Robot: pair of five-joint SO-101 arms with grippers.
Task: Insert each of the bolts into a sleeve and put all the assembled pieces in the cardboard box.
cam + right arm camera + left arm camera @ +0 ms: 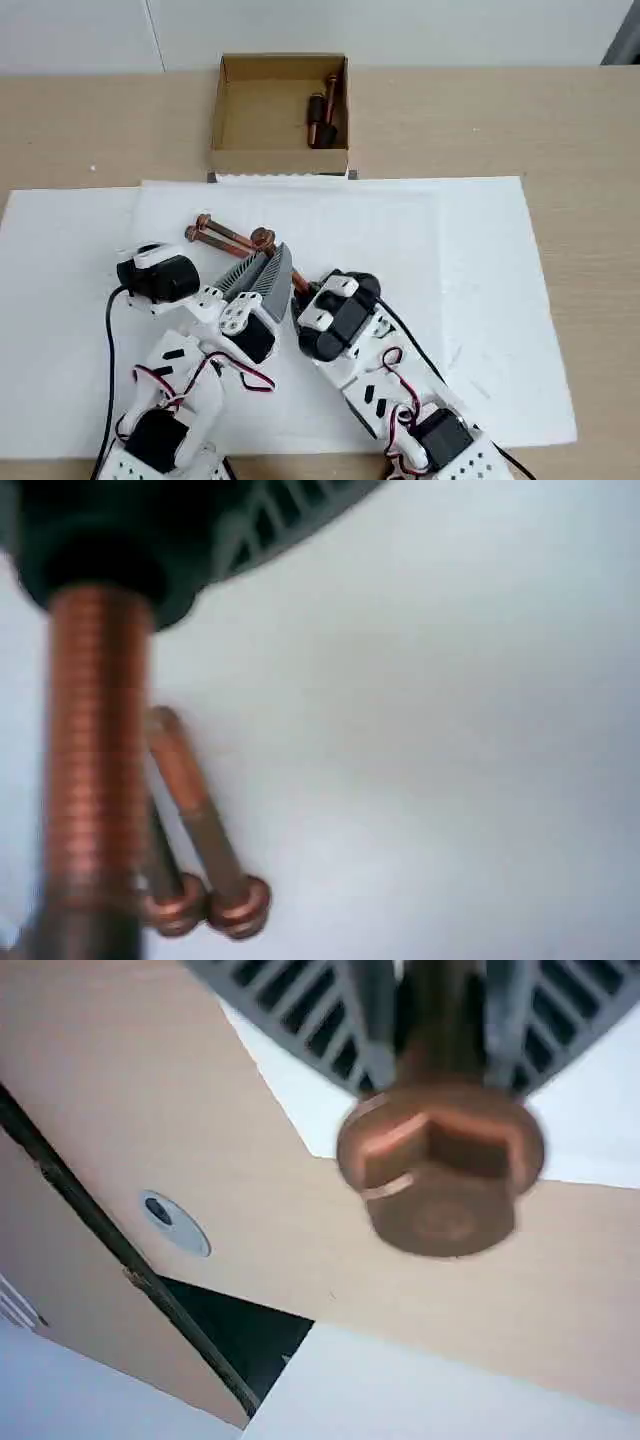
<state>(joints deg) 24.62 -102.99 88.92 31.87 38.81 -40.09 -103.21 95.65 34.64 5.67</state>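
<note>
The left jaws pinch the bolt (440,1170) under its head; the right wrist view adds the right jaws gripping a sleeve (95,540) on its thread, two loose bolts (205,820) beyond.

The bolt (440,1165) is seen as glossy coppery metal, the left tool (267,250) ribbed grey plastic, the box (280,160) matt cardboard.

Cardboard box (228,110): open, at the far side of the desk. Assembled pieces (321,118), copper bolts in dark sleeves, lie against its right wall. Two loose bolts (222,235) lie side by side on the white sheet (450,260), heads at the same end. Third bolt (440,1165), hex flange head, is clamped in the left claw (440,1020). Its threaded shank enters a dark sleeve (95,550).
</note>
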